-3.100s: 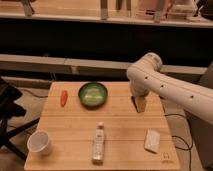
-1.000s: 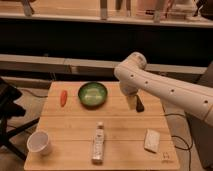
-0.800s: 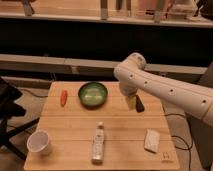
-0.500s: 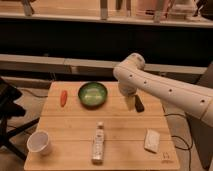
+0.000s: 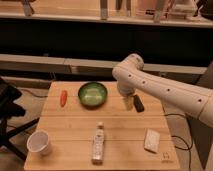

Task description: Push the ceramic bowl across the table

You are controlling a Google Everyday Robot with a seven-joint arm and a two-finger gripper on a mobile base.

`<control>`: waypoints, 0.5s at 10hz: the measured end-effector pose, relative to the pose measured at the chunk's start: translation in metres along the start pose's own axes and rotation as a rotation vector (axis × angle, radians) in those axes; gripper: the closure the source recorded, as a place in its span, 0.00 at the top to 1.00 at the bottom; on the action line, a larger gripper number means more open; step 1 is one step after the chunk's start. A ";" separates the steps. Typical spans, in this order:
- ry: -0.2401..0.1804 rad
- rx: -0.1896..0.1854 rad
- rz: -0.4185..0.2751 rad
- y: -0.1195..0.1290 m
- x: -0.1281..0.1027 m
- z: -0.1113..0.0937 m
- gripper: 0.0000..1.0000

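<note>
Ceramic bowl (image 5: 92, 94) sat upright toward table's (image 5: 125, 134) 12 o'clock edge. Gripper (image 5: 132, 103) hung low at bowl's 3 o'clock, near but apart; open/closed state could not be told. Judged: rigid, fairly heavy, glazed, chip-prone; should slide on wood. Contact pt: low on outer wall.

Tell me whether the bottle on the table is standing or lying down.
Lying down: the bottle rests with its full length flat on the table. The gripper hangs beside the ceramic bowl.
</note>
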 end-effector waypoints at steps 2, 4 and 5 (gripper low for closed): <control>-0.011 -0.005 0.002 0.000 -0.003 0.004 0.80; -0.019 -0.009 0.001 -0.001 -0.006 0.007 0.80; -0.024 -0.010 0.003 -0.001 -0.007 0.008 0.80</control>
